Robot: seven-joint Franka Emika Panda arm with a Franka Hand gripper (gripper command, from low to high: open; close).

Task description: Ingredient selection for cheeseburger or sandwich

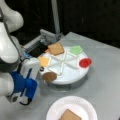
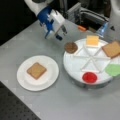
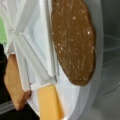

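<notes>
One tan bread slice [image 2: 36,70] lies on the white round plate [image 2: 23,80], also seen in a front view [image 1: 70,115]. On the white divided tray [image 2: 75,67] sit the dark brown patty [image 2: 71,47], the yellow cheese square [image 2: 92,40] and a second bread slice [image 2: 111,49]. My gripper [image 2: 61,33] hovers just left of the patty, open and holding nothing. The wrist view looks at a slant at the patty [image 3: 73,40], with the cheese [image 3: 48,102] and bread [image 3: 13,85] beside it; the fingers do not show there.
The tray also holds a green lettuce piece [image 2: 113,69] and a red tomato slice [image 2: 89,77]. A grey metal fixture [image 1: 47,37] and a small orange piece [image 2: 81,28] lie behind the tray. The plate [image 1: 82,105] sits near the table's front edge.
</notes>
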